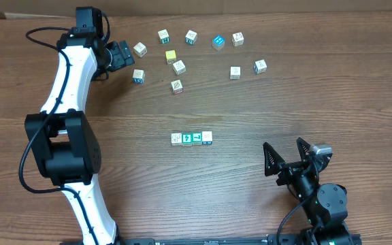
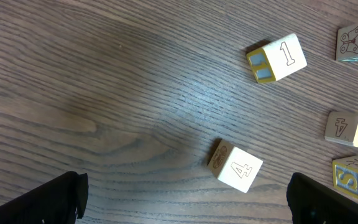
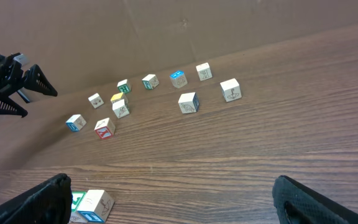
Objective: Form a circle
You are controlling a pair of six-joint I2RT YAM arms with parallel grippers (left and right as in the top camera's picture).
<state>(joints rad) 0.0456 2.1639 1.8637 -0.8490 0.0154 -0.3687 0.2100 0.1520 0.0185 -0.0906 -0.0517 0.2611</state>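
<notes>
Alphabet blocks [image 1: 179,67] are scattered loosely over the far part of the table [image 1: 332,102]; no circle is formed yet. A row of four blocks [image 1: 192,138] is set edge to edge at the centre, probably as the start of the ring. The left tool [image 1: 129,54] is held beside the scattered group with jaws apart, judged ready for a pick. The right tool [image 1: 288,155] is kept at the near edge, jaws apart and empty.

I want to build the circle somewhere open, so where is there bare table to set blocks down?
Bare wood runs between the scattered blocks up top and the short block row in the middle. More lies right of that row, above the right gripper. It's crowded among the scattered blocks beside the left gripper.
</notes>
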